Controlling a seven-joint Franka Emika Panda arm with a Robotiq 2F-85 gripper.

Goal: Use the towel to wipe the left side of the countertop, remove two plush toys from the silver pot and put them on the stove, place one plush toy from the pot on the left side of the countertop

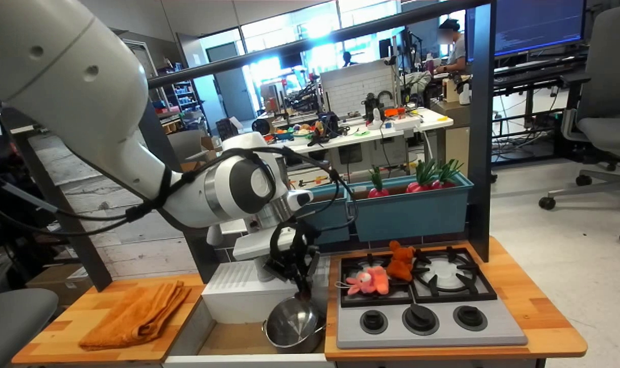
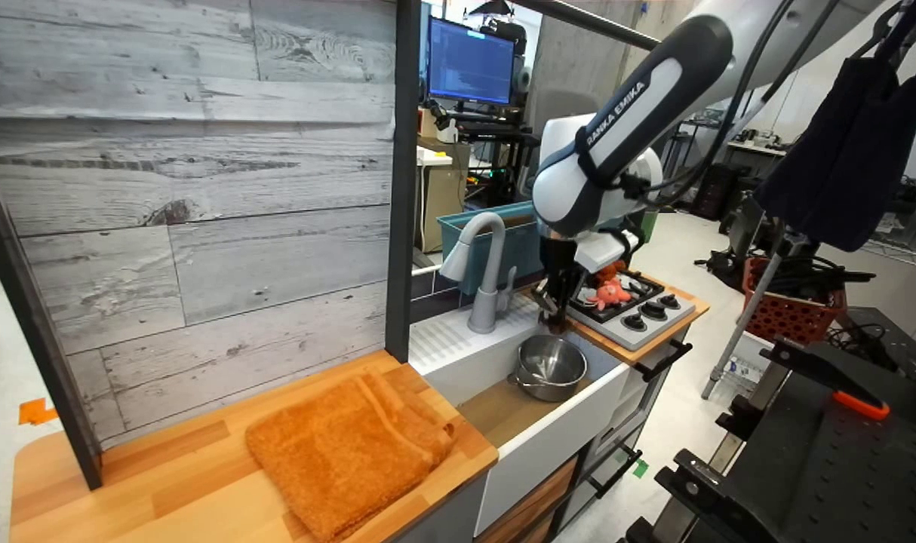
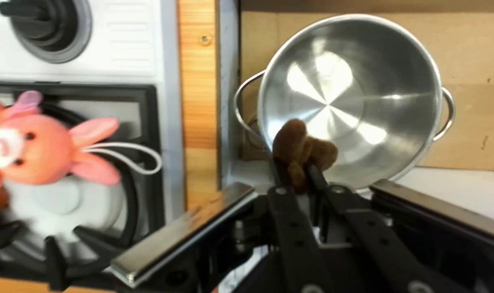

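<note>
The orange-tan folded towel (image 1: 131,319) lies on the left part of the wooden countertop (image 1: 49,340); it also shows in an exterior view (image 2: 352,452). The silver pot (image 1: 292,327) stands in the sink; its inside looks bare in the wrist view (image 3: 353,81). My gripper (image 3: 298,173) is shut on the small brown plush toy (image 3: 289,142) and holds it over the pot's rim area. The toy shows as a dark lump in an exterior view (image 1: 303,295). Two red-orange plush toys, one pinkish (image 1: 368,281) and one darker (image 1: 401,261), rest on the stove (image 1: 351,335).
The white sink (image 2: 548,422) lies between the two countertop parts. A grey faucet (image 2: 488,279) stands at its back, close to the arm. Teal planters (image 1: 412,212) hang behind the stove. Dark posts (image 2: 401,181) and a top bar (image 1: 315,43) frame the unit.
</note>
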